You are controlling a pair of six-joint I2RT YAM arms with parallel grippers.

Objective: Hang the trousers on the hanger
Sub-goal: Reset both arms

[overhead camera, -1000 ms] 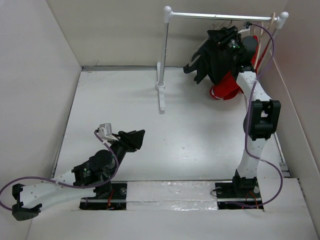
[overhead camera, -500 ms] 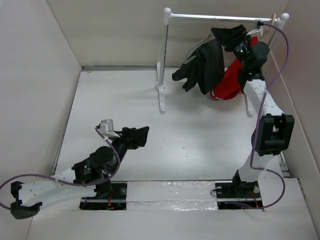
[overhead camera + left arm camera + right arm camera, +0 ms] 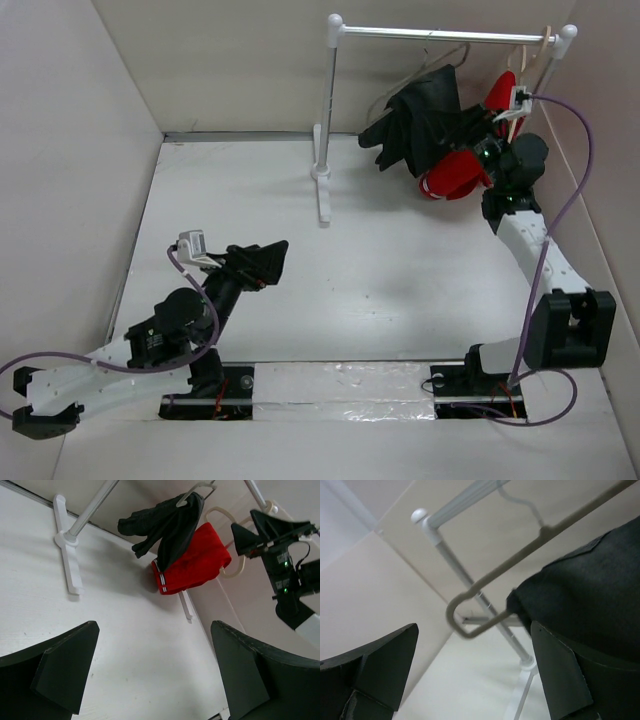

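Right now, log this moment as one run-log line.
trousers: draped over hanger | hanger: hanging from rail | left gripper: open, empty | right gripper: open, empty, beside hanger

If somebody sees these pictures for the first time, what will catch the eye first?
The bright red garment at the far right, hanging below the rail, stands out against the white table. Beside it, the black trousers hang draped over the pale hanger, with the open right gripper close to them. The left gripper is open at the near left.
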